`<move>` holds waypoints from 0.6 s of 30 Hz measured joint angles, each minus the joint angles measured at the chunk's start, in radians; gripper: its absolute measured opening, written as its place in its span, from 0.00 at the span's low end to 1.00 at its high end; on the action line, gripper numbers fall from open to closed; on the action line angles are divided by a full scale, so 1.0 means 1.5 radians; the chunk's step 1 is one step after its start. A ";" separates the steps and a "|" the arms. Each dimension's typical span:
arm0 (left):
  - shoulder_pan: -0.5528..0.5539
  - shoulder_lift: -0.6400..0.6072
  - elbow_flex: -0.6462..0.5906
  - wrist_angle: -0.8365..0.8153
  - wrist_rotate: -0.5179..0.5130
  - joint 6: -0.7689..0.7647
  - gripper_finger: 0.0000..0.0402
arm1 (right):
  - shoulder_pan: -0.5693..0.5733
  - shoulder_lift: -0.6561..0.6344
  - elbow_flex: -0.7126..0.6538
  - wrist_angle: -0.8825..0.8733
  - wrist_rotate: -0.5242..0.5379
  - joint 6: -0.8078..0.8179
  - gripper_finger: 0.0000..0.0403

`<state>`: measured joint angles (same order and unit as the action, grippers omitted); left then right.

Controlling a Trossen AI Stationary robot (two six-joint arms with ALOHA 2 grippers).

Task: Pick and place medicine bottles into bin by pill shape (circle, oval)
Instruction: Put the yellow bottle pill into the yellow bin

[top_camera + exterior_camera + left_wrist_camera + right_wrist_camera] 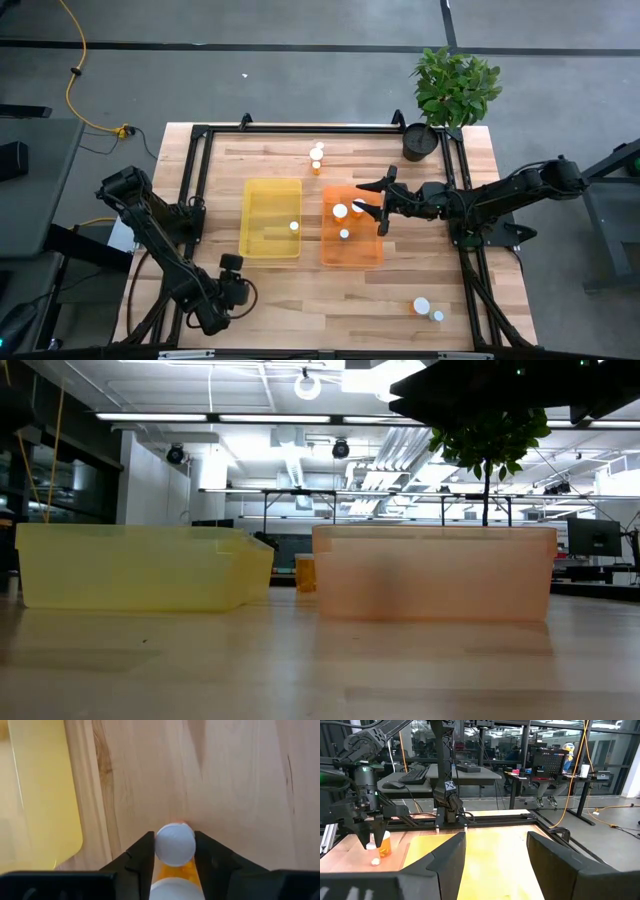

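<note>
In the left wrist view my left gripper (pixel 175 851) stands near the table's front left with its fingers on either side of a medicine bottle (pixel 175 844), an orange bottle with a white cap. A second white cap (pixel 175 891) shows nearer, at the bottom edge of the picture. From the right wrist view the same bottle (pixel 384 844) shows under that gripper. My right gripper (pixel 381 207) hangs open and level over the orange bin (pixel 352 250), which holds three bottles. The yellow bin (pixel 270 200) holds one white-capped bottle (pixel 294 226). My left gripper has the bottle's white cap (pixel 161 845) pinched between its two fingers, one on each side. The fingers come steeply from above, slanting down. The orange body shows below the cap; whether its base is on the wood is hidden.
Three bottles (pixel 316 158) stand on the wood beyond the bins, and two more (pixel 428 308) at the near right. A potted plant (pixel 452 85) is at the far right corner. A black frame (pixel 300 128) runs along the far edge and both sides.
</note>
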<state>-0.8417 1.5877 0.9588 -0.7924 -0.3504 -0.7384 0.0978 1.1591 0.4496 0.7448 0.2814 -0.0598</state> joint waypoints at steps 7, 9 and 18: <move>0.011 -0.003 0.074 -0.084 -0.004 0.068 0.25 | 0.000 0.000 0.000 0.000 0.000 0.000 0.51; 0.018 -0.003 0.128 -0.150 -0.032 0.111 0.26 | 0.000 0.000 0.000 0.000 0.000 0.000 0.51; 0.134 -0.005 0.295 -0.259 -0.193 0.334 0.28 | 0.000 0.000 0.000 0.000 0.000 0.000 0.51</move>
<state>-0.6403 1.5806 1.4014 -1.1806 -0.6399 -0.2374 0.0978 1.1591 0.4500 0.7452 0.2814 -0.0601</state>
